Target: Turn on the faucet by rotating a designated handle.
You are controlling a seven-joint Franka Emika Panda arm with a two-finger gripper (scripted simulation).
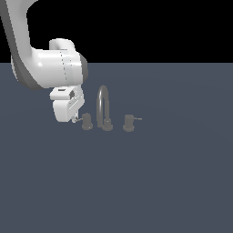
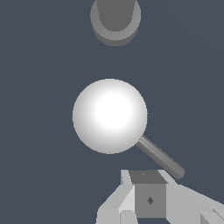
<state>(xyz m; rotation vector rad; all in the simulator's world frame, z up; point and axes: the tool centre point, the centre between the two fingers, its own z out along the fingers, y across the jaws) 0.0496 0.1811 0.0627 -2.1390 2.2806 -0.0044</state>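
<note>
The claw [image 2: 151,199] lies nearest the wrist camera, a pale grey block with a darker square face filling the lower middle of that frame. Only one finger [image 2: 150,194] shows there clearly, and in the exterior view only a fingertip shows below the white hand, so I cannot tell whether the claw is apart or together.

Just past that finger is the handle [image 2: 110,116], seen from above as a bright round cap in the middle of the wrist frame. Its thin rod [image 2: 159,156] runs from under the cap toward the lower right of the frame and ends just beside the finger; whether they touch cannot be told.

In the exterior view the handle [image 1: 87,122] is a short grey knob on a round base, a little left of the frame's centre. The tip of the claw [image 1: 75,119] sits right at the knob's left side, where the rod points.

The handle belongs to the faucet [image 1: 103,109], whose thin arched spout rises just to the right of the knob. In the wrist view the spout's round base [image 2: 115,19] shows at the top edge of the frame. To the right of the spout stands the other knob [image 1: 128,123], with its rod pointing right.

The white arm [image 1: 43,63] comes down from the upper left corner of the exterior frame, bending over the handle. Everything stands on a flat blue-grey floor [image 1: 159,182], with black above it.
</note>
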